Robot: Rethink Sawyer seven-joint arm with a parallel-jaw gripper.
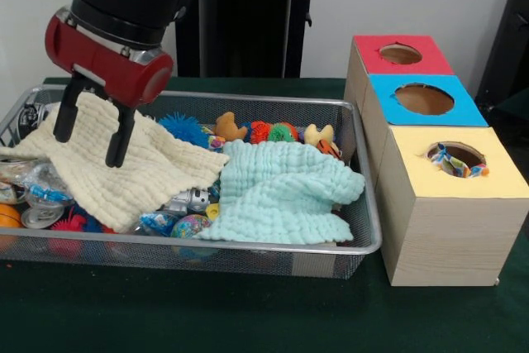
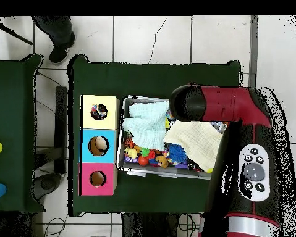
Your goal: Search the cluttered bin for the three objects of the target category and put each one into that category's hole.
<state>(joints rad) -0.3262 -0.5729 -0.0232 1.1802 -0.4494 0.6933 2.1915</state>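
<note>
We see the wire mesh bin [image 1: 364, 241] spread beneath the pincer [image 1: 92, 131], which hangs over the bin's end farthest from the boxes. The pincer is released: its two black fingers [image 1: 121, 140] stand apart and point down, clasping nothing, their tips just at the cream waffle cloth [image 1: 124, 167] below them; we cannot tell whether they touch it. Beside that cloth, toward the boxes, lies the mint waffle cloth [image 1: 281, 192], and both cloths cover much of the small toy clutter [image 1: 273, 132] in the bin.

Well apart from the pincer, past the bin's other end, stands a row of three boxes; the yellow-faced box [image 1: 459, 212] is the one nearest the front camera, and a dotted fabric piece [image 1: 453, 160] shows in its hole [image 1: 457, 157].

From overhead the red arm [image 2: 227, 105] hides the pincer entirely, yet that view alone shows a person's shoe [image 2: 62, 46] on the floor beyond the table [image 2: 156, 77].
</note>
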